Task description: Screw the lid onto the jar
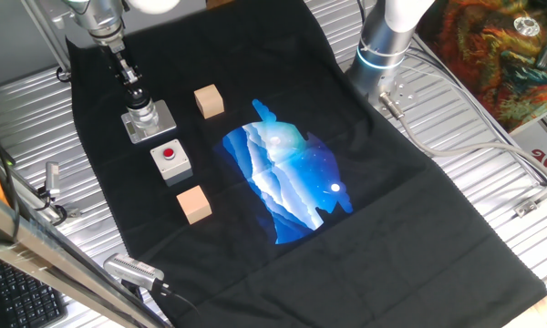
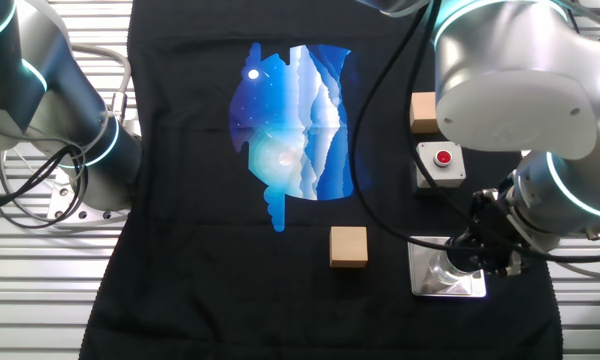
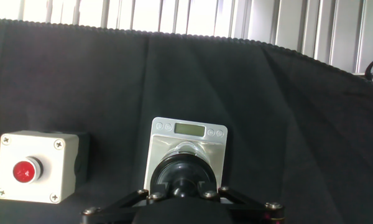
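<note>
The hand (image 1: 139,98) was pinched on the lid (image 3: 181,172), which sat atop the jar (image 1: 145,116). The jar stood on a digital scale, just beside the red-button box (image 1: 171,161).

We see matt black cloth (image 1: 410,200) with a glossy-looking blue print (image 1: 287,178) over the ribbed metal table (image 1: 36,109). The jar (image 3: 185,151) looks like clear plastic on a metal-topped digital scale; the lid (image 3: 181,169) is matt black. Two cubes (image 1: 209,101) (image 1: 193,203) look like bare wood. The button box (image 3: 38,165) is pale smooth plastic with a glossy red button (image 3: 24,170).
</note>
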You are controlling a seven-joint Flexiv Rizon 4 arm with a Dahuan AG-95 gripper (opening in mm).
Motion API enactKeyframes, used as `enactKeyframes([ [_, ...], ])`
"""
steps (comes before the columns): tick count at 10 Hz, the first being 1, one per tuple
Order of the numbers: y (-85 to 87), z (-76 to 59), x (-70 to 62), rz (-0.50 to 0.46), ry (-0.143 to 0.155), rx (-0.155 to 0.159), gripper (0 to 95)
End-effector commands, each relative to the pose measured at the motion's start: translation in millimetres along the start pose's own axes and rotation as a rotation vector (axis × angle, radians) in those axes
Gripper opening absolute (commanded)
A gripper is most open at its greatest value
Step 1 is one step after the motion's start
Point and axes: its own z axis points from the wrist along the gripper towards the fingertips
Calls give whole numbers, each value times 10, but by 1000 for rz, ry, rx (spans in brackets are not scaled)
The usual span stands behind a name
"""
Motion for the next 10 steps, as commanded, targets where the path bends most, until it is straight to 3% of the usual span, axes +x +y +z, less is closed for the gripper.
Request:
enactKeyframes([
  [1,-2,-7,0,-1,1,1,0],
  [10,-19,44,10,-13,-15,-1,0],
])
